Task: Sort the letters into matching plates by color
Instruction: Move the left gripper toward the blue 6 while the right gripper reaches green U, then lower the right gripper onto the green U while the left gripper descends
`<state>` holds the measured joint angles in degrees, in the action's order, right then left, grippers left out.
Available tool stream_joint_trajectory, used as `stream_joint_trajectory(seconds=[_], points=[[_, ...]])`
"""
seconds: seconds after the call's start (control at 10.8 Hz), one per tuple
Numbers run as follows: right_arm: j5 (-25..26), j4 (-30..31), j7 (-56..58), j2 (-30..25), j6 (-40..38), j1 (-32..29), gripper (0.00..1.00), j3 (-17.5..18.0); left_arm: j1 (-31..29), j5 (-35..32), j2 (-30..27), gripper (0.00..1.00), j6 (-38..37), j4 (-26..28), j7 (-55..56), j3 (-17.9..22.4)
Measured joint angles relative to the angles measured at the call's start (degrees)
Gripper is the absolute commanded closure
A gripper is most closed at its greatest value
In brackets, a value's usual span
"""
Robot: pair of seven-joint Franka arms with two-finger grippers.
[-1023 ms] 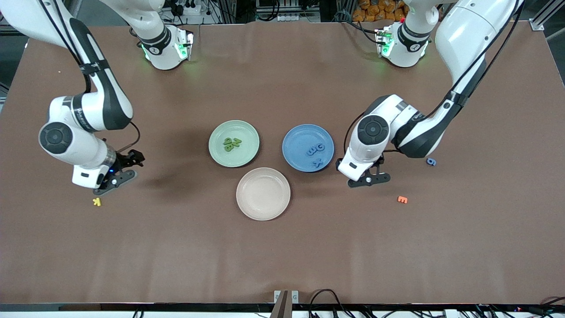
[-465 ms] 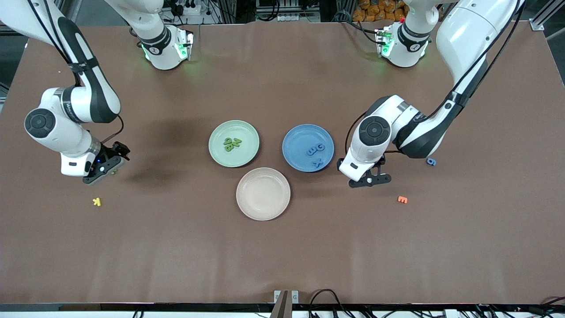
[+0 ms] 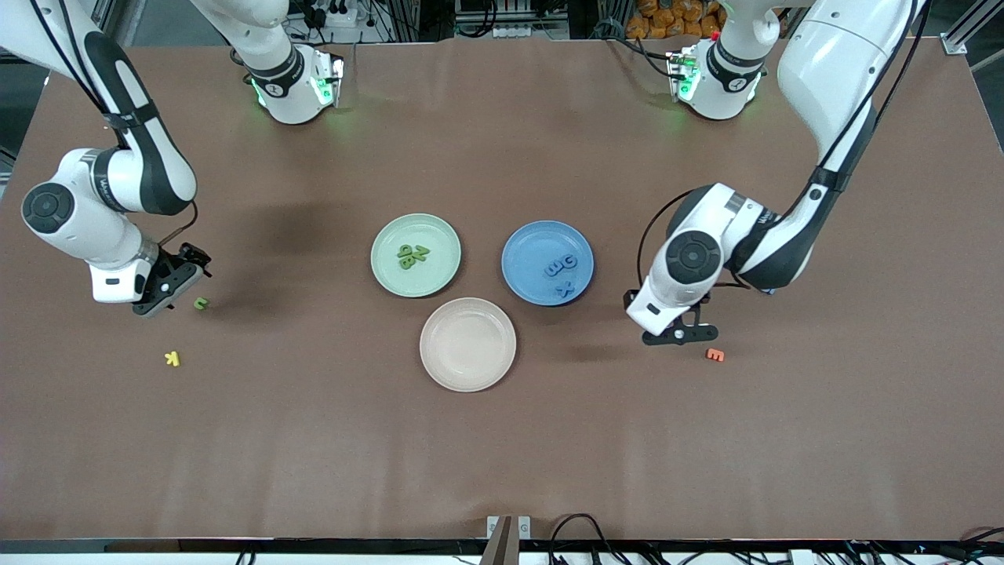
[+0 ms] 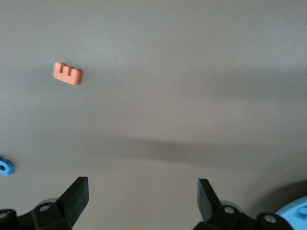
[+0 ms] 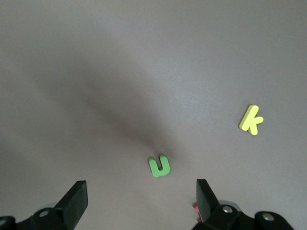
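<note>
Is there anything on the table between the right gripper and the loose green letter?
No. In the right wrist view the green letter U lies on bare brown table just ahead of the open right gripper; the front view agrees.

The front camera is mounted high, facing both arm bases and covering the whole brown surface [image 3: 502, 439]. Each wrist camera looks down close to that surface, past its own hand's fingertips. The left wrist view shares the small orange foam letter [image 4: 67, 73] [image 3: 714, 355] with the front view; the right wrist view shares the small yellow foam letter [image 5: 251, 120] [image 3: 172, 359].
</note>
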<state>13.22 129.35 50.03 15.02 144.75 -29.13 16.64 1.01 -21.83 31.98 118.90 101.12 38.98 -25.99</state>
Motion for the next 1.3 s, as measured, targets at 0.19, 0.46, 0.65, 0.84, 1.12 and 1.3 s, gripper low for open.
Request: stream_joint_trajectory(seconds=[0.19, 0.46, 0.65, 0.84, 1.12, 1.3], points=[[0.0, 0.5, 2.7, 0.2, 2.2, -0.9, 0.00, 0.0, 3.7, 6.5, -2.2, 0.00, 0.0, 0.0, -7.9, 7.1], [1.0, 1.2, 5.4, 2.6, 6.9, -1.9, 0.00, 0.0, 4.9, 8.2, -3.6, 0.00, 0.0, 0.4, -15.3, 11.6], [3.8, 1.3, 5.6, 4.6, 8.9, -3.1, 0.00, 0.0, 5.0, 8.2, -3.7, 0.00, 0.0, 0.9, -17.2, 12.9], [5.9, 1.3, 5.9, 5.9, 10.7, -4.0, 0.00, 0.0, 5.4, 8.4, -3.8, 0.00, 0.1, 1.0, -19.9, 15.0], [7.1, 1.3, 6.0, 7.4, 12.7, -4.1, 0.00, 0.1, 5.5, 13.5, -5.1, 0.00, 0.4, 1.0, -25.8, 19.4], [9.0, 1.3, 6.0, 8.5, 14.2, -4.2, 0.00, 0.1, 5.9, 14.6, -5.6, 0.00, 0.4, 1.0, -28.0, 21.9]])
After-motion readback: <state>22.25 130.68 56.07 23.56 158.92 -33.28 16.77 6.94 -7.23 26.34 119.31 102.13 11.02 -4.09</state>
